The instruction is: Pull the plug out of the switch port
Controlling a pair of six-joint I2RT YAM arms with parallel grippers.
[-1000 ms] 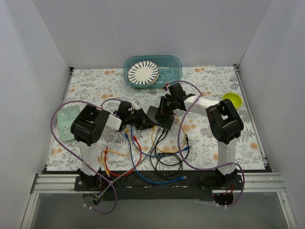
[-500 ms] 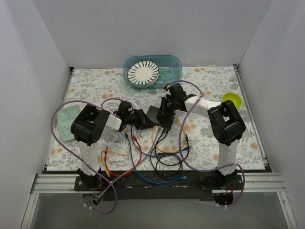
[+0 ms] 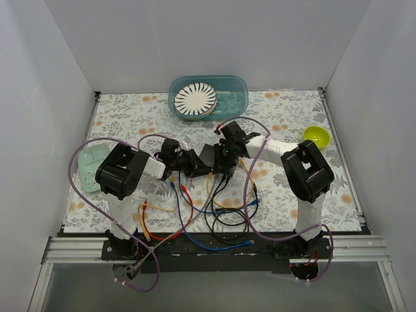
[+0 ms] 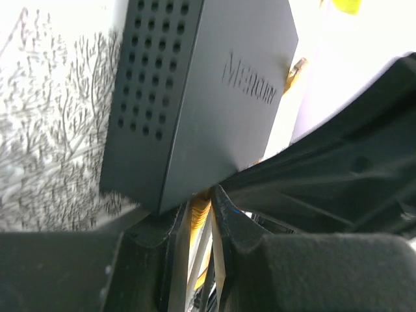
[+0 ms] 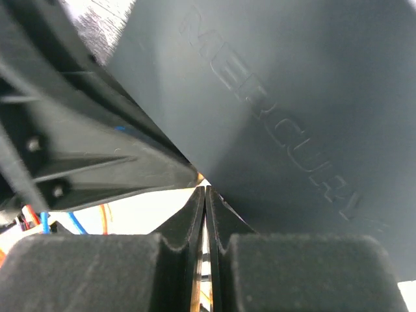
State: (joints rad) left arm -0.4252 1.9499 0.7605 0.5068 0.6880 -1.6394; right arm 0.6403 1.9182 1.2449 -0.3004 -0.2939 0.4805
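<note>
The switch, a flat dark grey box marked MERCURY, lies mid-table between both grippers. In the left wrist view its perforated side is at the upper left. My left gripper is shut on a yellow plug that sits at the switch's lower edge; in the top view this gripper is at the switch's left. My right gripper is shut, with nothing seen between its fingers and its tips against the switch's flat face; in the top view it is at the switch's right. The sockets are hidden.
Loose blue, red, yellow and black cables trail from the switch toward the near edge. A teal bin holding a striped plate stands at the back. A yellow-green bowl is at the right, a mint tray at the left.
My right gripper has moved toward the near edge along the switch, closer to the left gripper. The left gripper has stayed put at the switch's left side.
</note>
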